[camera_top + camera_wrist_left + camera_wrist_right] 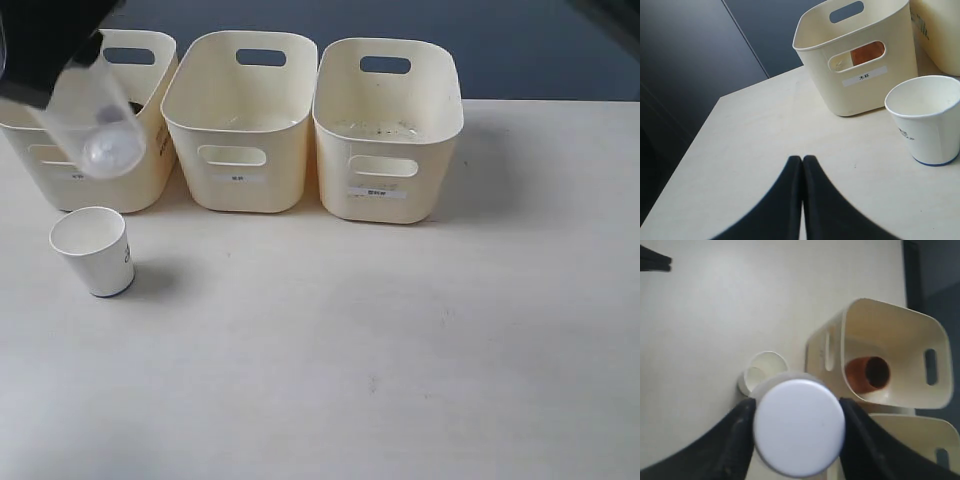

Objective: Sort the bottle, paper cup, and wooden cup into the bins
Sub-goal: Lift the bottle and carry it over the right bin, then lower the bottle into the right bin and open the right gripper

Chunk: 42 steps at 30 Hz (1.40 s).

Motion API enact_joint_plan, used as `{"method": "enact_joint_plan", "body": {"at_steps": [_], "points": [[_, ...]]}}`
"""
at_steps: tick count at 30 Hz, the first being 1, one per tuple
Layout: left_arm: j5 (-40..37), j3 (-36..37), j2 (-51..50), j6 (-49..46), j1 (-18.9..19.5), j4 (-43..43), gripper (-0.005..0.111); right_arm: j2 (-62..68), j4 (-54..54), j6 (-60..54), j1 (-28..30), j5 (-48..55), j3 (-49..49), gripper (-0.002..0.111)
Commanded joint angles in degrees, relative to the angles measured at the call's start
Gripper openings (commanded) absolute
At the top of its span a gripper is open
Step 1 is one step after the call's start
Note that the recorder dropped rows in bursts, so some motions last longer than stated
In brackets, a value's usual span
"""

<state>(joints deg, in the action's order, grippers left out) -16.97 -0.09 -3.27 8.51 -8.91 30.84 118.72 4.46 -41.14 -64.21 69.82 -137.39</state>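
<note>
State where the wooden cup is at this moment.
The wooden cup lies inside the leftmost bin of the exterior view, behind the paper cup.

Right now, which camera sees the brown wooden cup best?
The right wrist view: the wooden cup lies on its side inside the bin, its dark mouth in plain sight. The left wrist view gives only a brown patch through the bin's handle cutout. The exterior view barely shows it, behind the held bottle.
</note>
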Motion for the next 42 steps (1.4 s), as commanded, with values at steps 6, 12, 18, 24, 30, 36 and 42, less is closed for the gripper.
{"method": "enact_joint_plan", "body": {"at_steps": [6,12,18,24,30,36,42], "points": [[0.5,0.1,0.2,0.1,-0.3,-0.1,0.0,-3.9,-8.2,9.4,5.1,0.1,0.1,-0.001],[0.5,0.1,0.2,0.1,-0.3,-0.1,0.0,-4.5,-8.2,11.7,10.3,0.1,4.3,-0.001],[0.5,0.1,0.2,0.1,-0.3,-0.1,0.0,-7.0,-9.4,12.2,13.2,0.1,12.6,-0.001],[0.5,0.1,0.2,0.1,-0.3,-0.1,0.0,-11.9,-8.6,13.2,18.1,-1.5,21.4,-0.001],[0.5,0.1,0.2,0.1,-0.3,-0.1,0.0,-17.6,-4.9,13.6,22.8,-13.6,31.5,-0.001],[0.5,0.1,0.2,0.1,-0.3,-0.1,0.0,-17.7,-3.4,13.6,28.5,-20.6,36.9,-0.001],[0.5,0.1,0.2,0.1,-0.3,-0.1,0.0,-14.6,2.6,11.2,32.9,-31.3,38.4,-0.001]]}}
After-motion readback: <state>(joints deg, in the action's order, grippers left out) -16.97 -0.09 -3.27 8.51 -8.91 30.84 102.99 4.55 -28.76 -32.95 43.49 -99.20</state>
